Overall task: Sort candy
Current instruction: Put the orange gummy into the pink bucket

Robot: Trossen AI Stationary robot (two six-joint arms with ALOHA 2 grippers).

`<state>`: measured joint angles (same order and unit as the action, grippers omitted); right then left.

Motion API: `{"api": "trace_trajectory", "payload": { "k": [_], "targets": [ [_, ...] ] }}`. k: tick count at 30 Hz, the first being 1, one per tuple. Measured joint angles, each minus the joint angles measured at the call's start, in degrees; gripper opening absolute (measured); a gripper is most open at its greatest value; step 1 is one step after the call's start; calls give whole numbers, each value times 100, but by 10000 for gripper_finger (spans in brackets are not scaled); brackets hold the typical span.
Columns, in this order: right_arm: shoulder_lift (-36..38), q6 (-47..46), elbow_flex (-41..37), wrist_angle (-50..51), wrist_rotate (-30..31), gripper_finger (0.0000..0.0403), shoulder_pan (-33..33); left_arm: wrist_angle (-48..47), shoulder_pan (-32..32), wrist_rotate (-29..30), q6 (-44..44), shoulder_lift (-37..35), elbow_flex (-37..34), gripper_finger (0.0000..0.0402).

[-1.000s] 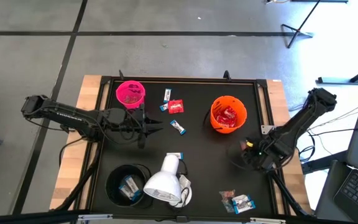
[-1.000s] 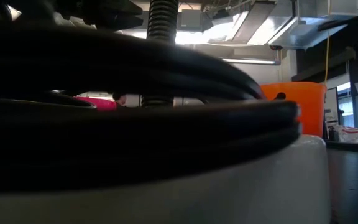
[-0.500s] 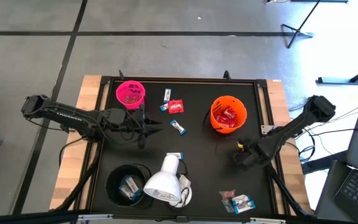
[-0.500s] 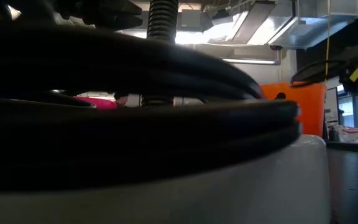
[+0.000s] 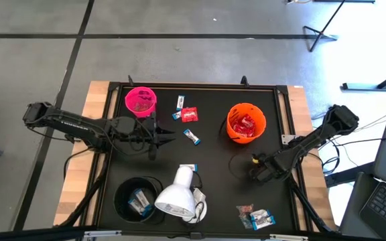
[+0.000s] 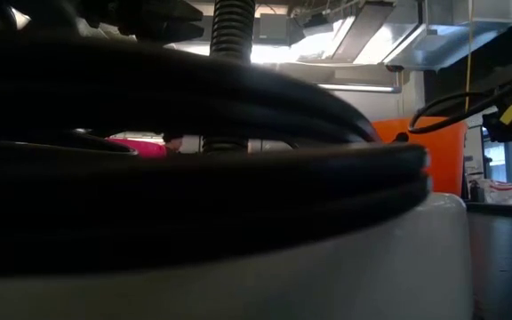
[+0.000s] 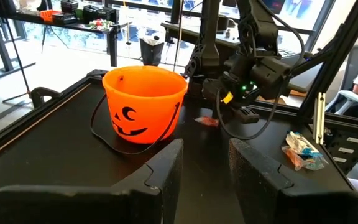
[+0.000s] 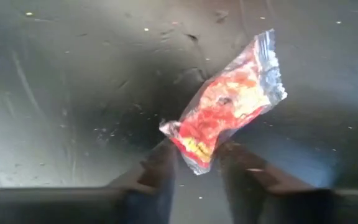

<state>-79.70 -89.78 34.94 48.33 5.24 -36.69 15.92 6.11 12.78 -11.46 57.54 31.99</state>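
Red and clear, a crinkly candy packet (image 8: 225,127) lies on the black table (image 5: 213,187), and in the right wrist view the right gripper (image 8: 197,167) has its two dark fingers on either side of the packet's lower end. The fingers sit close to the wrapper, about half apart, but you cannot tell if they pinch it. In the high view this gripper (image 5: 259,169) is at the right of the middle, below the orange pumpkin cup (image 5: 246,123), which has red candy inside.

The left gripper (image 5: 168,136) sits left of the middle, just below the pink cup (image 5: 141,100). Its fingers are a little apart and hold nothing.

More candy is spread around. A red packet (image 5: 189,115) and a white-and-blue bar (image 5: 180,102) lie near the top middle. Another bar (image 5: 191,136) lies in the middle. A small pile (image 5: 256,216) lies at the lower right. The black cup (image 5: 137,196) at the lower left holds a wrapped piece too, beside the white lamp head (image 5: 177,195)
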Motion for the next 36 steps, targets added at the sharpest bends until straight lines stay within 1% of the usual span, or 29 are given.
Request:
{"api": "trace_trajectory", "payload": {
  "k": [5, 7, 10, 13, 18, 21, 24, 26, 29, 32, 36],
  "targets": [
    [140, 237, 37, -35, -94, 29, 0, 0, 0, 0, -1, 0, 0, 122],
    [155, 362, 163, -51, -274, 10, -7, 0, 0, -2, -5, 0, 0, 122],
    [157, 580, 458, -73, -271, 16, -14, 2, 0, 0, -17, 0, 0, 122],
    [158, 731, 836, -86, -140, 20, -13, 4, -1, 0, -28, 0, 0, 122],
    [164, 1391, 1583, -192, 522, 4, -11, 15, 8, -92, -50, 0, 0, 122],
    [166, 1999, 2037, -433, 1124, 8, -9, 72, 61, -169, 2, 0, 0, 122],
    [166, 2707, 2420, -726, 1827, 12, 0, 225, 118, -175, 271, 0, 0, 122],
    [170, 3285, 2625, -986, 2152, 13, 63, 417, 149, -163, 482, 0, 0, 122],
    [170, 4067, 2846, -1409, 2336, 13, 272, 956, 162, -141, 776, 73, 4, 122],
    [170, 4732, 2977, -1878, 2413, 14, 616, 1355, 160, -382, 1082, 191, 22, 122],
    [170, 5647, 2999, -2440, 2467, 14, 1124, 1364, 153, -604, 1356, 469, 296, 123]
  ]
}}
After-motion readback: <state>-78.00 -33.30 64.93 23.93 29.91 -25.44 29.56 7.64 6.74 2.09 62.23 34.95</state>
